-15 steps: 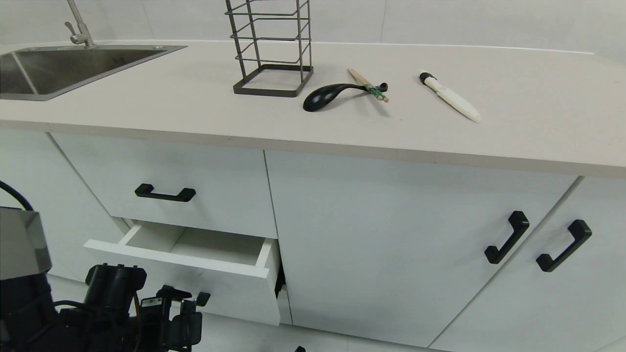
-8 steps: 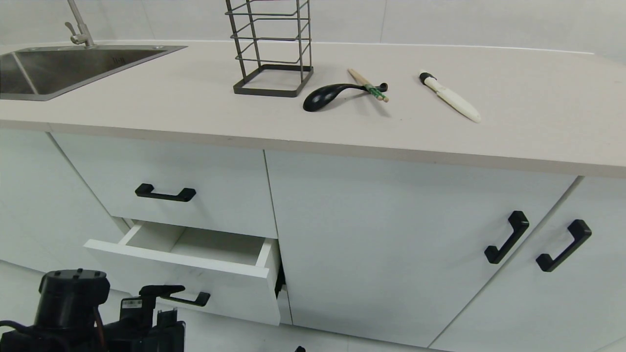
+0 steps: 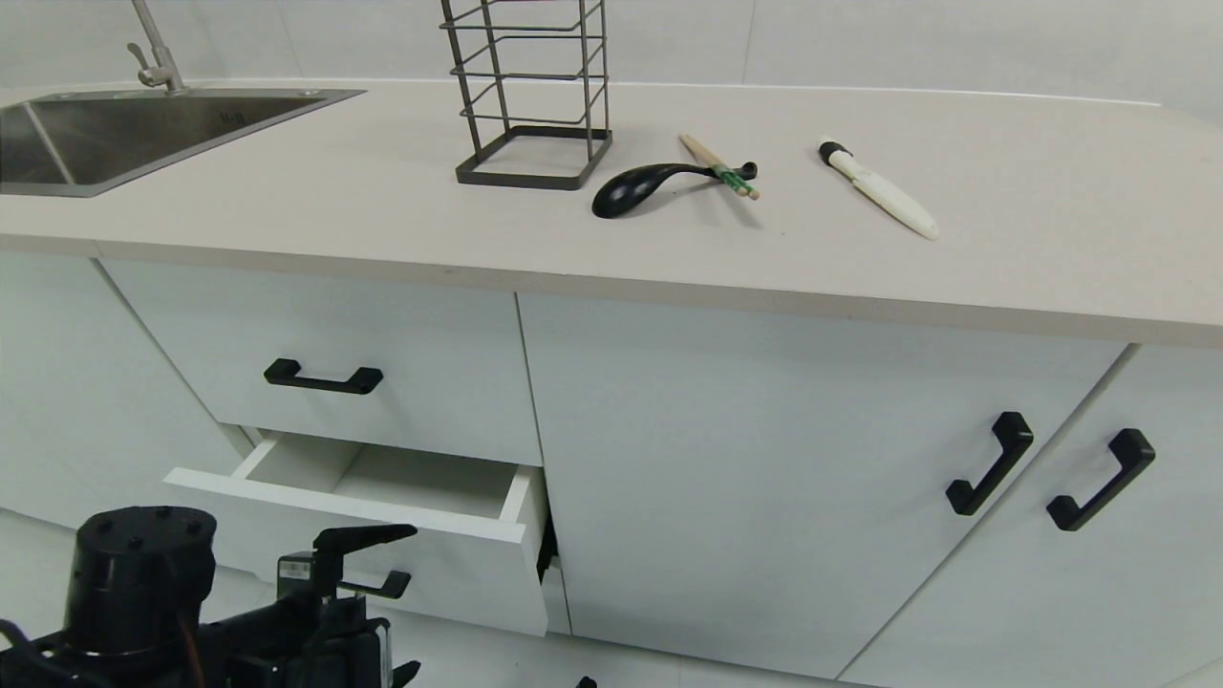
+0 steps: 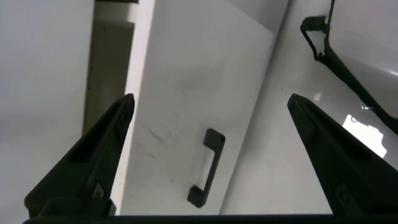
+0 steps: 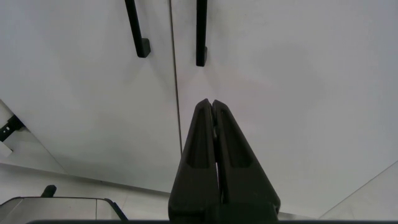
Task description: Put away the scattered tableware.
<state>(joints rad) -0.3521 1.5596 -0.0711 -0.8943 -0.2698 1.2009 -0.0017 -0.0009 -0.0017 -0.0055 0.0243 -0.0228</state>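
On the counter lie a black spoon (image 3: 631, 186), a pair of wooden chopsticks (image 3: 718, 164) across its handle, and a white knife (image 3: 879, 189) with a black end. Below, the lower drawer (image 3: 382, 497) stands partly pulled out. My left gripper (image 3: 382, 602) hangs low in front of it, open, with nothing between its fingers. In the left wrist view the left gripper (image 4: 210, 102) frames the drawer's black handle (image 4: 206, 167) without touching it. My right gripper (image 5: 211, 106) is shut and empty, pointing at the white cabinet doors.
A tall dark wire rack (image 3: 530, 91) stands on the counter left of the spoon. A steel sink (image 3: 115, 129) with a tap is at the far left. Two black door handles (image 5: 135, 28) (image 5: 201, 31) sit side by side ahead of the right gripper.
My left arm has drawn back from the drawer handle, dipped, then risen slightly, and its fingers now spread wide. The drawer and the tableware have not moved.
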